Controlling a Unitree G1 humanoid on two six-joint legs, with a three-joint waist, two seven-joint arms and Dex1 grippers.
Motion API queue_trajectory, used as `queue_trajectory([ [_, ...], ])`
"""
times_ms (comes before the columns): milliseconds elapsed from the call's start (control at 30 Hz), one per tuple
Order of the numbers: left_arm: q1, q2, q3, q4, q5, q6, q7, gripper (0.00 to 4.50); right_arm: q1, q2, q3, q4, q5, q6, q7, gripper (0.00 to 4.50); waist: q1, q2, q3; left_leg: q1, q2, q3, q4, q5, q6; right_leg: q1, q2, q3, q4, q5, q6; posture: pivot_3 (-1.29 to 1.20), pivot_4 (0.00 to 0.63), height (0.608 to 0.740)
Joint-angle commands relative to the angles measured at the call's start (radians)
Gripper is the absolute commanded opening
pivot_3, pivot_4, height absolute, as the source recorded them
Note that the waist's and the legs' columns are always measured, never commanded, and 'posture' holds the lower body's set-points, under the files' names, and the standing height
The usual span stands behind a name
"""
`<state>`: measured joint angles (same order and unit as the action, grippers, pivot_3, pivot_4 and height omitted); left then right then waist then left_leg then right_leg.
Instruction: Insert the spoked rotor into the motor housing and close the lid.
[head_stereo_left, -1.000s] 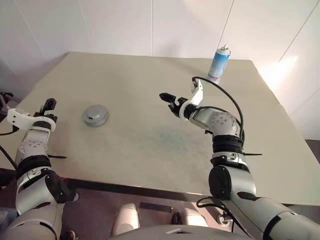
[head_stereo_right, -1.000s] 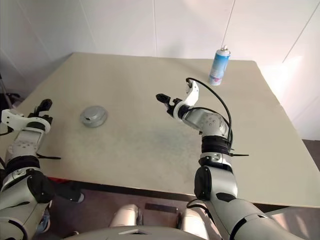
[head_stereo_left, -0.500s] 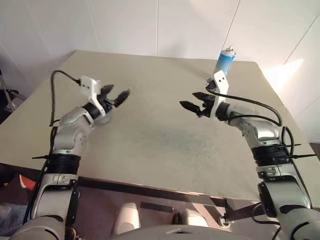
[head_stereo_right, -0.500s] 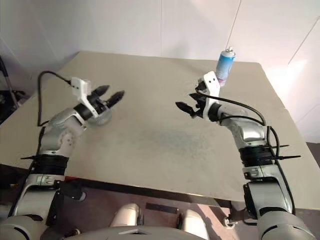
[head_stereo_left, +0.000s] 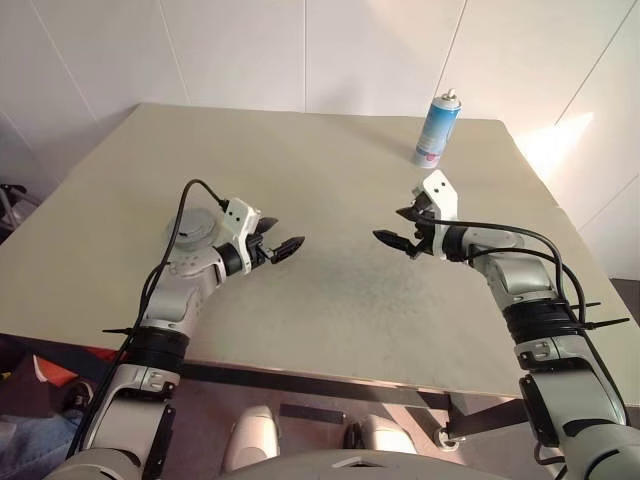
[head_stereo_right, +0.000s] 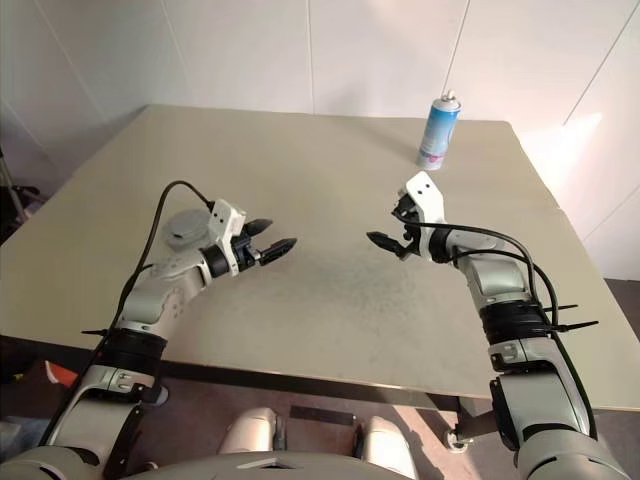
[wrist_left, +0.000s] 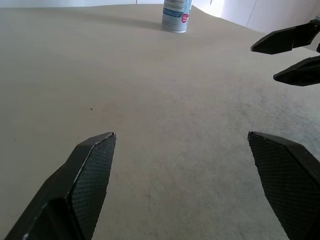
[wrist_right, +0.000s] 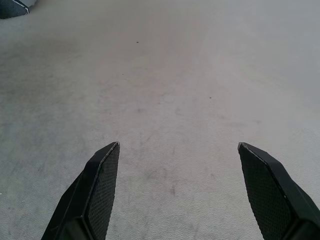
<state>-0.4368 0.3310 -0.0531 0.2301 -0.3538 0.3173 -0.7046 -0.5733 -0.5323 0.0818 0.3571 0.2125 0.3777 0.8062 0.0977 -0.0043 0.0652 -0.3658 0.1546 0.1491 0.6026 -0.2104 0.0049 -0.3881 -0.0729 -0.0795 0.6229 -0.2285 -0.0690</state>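
We found the grey round part (head_stereo_left: 203, 224) behind the left gripper (head_stereo_left: 279, 247) — nearer that arm; both it and the right gripper (head_stereo_left: 400, 232) stood spread, empty.

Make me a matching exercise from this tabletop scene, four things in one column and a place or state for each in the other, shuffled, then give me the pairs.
Things:
1. left gripper
2. right gripper
3. spray can
4. grey round part

Descriptions:
A. standing upright near the table's far edge
B. lying flat, partly hidden behind the left arm
C. open, empty, pointing toward the robot's right
D. open, empty, pointing toward the robot's left

Pairs: 1-C, 2-D, 3-A, 4-B
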Motion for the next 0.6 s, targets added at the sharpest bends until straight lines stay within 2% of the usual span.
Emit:
queue_trajectory([
  [33,-0.032,-0.001,0.028,-0.028,-0.001,-0.005,0.004,4.47,-0.029,0.004,-0.016,0.002,-0.010,-0.024,0.003,4.28,0.000,0.000,0.000,0.000,0.000,0.000,0.001,0.000,0.001,0.000,0.000,0.000,0.000,0.000,0.000,0.00,0.000,0.740],
  [600,-0.037,-0.006,0.040,-0.021,0.007,0.000,0.015,4.47,-0.067,0.041,-0.021,0.087,-0.053,-0.069,-0.019,4.28,0.000,0.000,0.000,0.000,0.000,0.000,0.003,-0.001,0.002,0.001,0.000,0.000,0.000,0.001,-0.001,0.00,0.000,0.740],
])
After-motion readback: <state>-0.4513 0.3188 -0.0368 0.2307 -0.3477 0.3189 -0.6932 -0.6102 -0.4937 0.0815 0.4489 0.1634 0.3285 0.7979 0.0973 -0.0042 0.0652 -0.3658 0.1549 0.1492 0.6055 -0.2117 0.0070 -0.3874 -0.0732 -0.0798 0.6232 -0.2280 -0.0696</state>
